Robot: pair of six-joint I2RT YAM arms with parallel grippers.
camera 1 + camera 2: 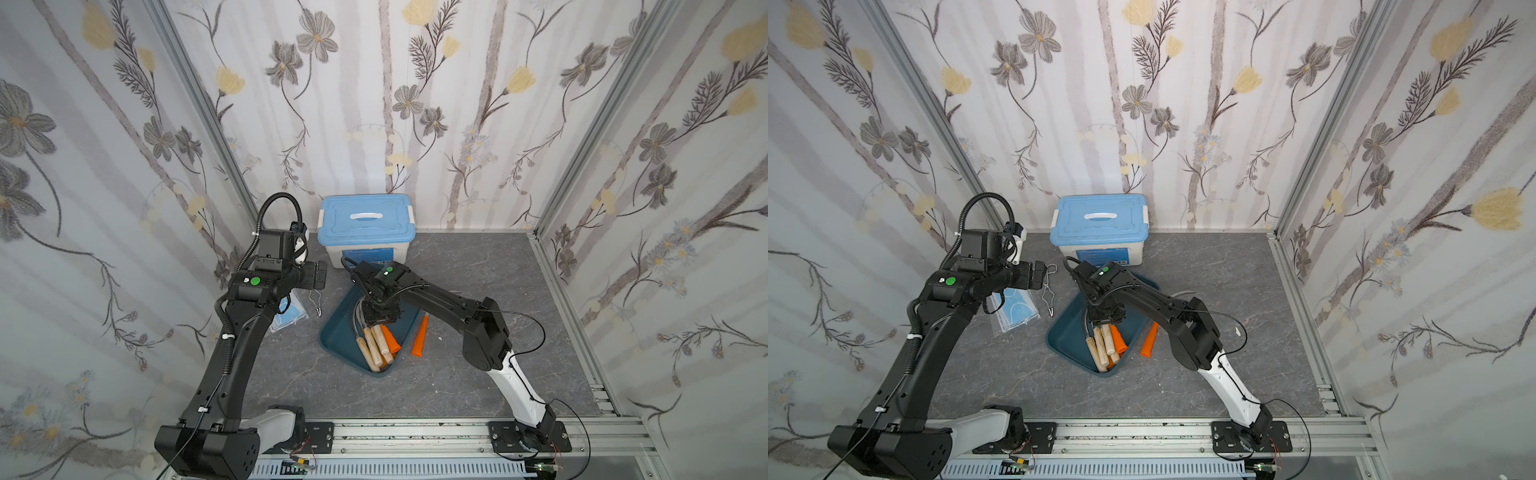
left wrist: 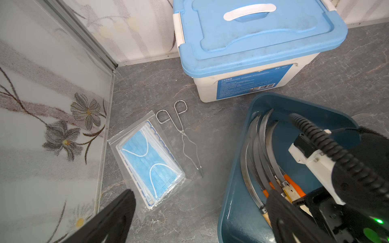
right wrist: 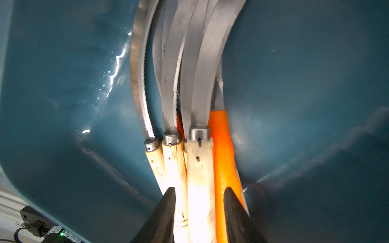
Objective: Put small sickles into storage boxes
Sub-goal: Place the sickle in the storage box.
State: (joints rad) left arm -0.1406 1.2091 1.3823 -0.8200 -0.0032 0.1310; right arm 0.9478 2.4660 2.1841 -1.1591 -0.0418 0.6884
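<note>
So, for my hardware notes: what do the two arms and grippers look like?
The left arm and right arm are black with white base links, green wrist lights and ribbed black hoses; the left gripper and right gripper have black tapered fingers.

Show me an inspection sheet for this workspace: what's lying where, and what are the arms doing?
Surface: grey marbled tabletop.
Job's things: teal tray holds a bundle of sickles with wooden and orange handles; one orange-handled sickle lies on the table beside the tray.
Clutter: white box with its blue lid on; wire tongs; bagged face masks.
Tools: right tool low in the tray, jaws parted astride a wooden handle; left tool open and empty.
Cables: corrugated hose at the right wrist; thin black cable looping off the right arm.
Surroundings: floral wall panels; aluminium rail.
</note>
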